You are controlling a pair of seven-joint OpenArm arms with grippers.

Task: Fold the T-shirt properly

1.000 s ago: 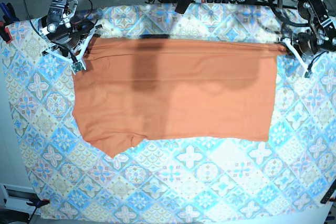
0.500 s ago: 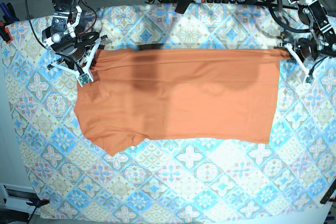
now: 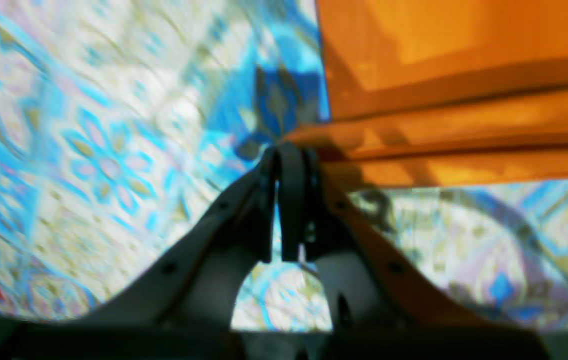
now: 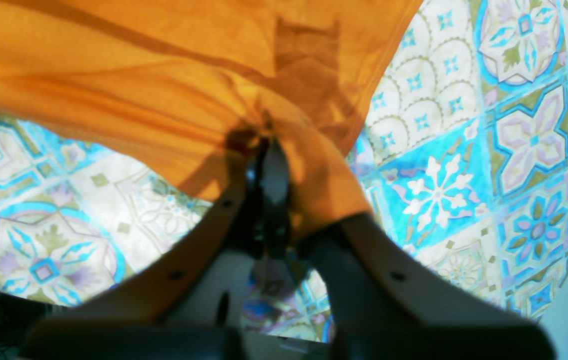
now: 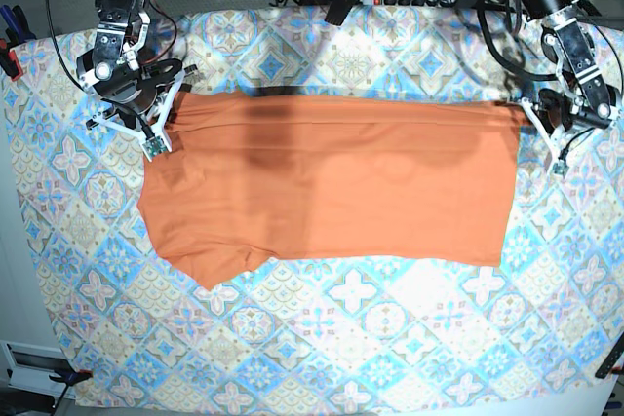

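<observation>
Worktop [image 5: 322, 358] wearing blue-and-pink patterned tablecloth [image 5: 390, 328], cables bunching along far edge. Orange T-shirt [image 5: 331, 182] lying spread flat across middle of worktop, nearer far edge than near edge. Left pincer [image 3: 289, 150] squeezing tight on one far corner of T-shirt. Right pincer [image 4: 268, 145] squeezing tight on other far corner, cloth bunching around it. Far edge of T-shirt stretching straight between both pincers.

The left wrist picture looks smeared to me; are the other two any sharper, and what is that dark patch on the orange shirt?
Left wrist view: the tablecloth is blurred. Right wrist view: its pattern is crisp, though the right gripper up close is soft. Base view: sharp overall; the dark patch on the T-shirt is a shadow from something overhead.
</observation>
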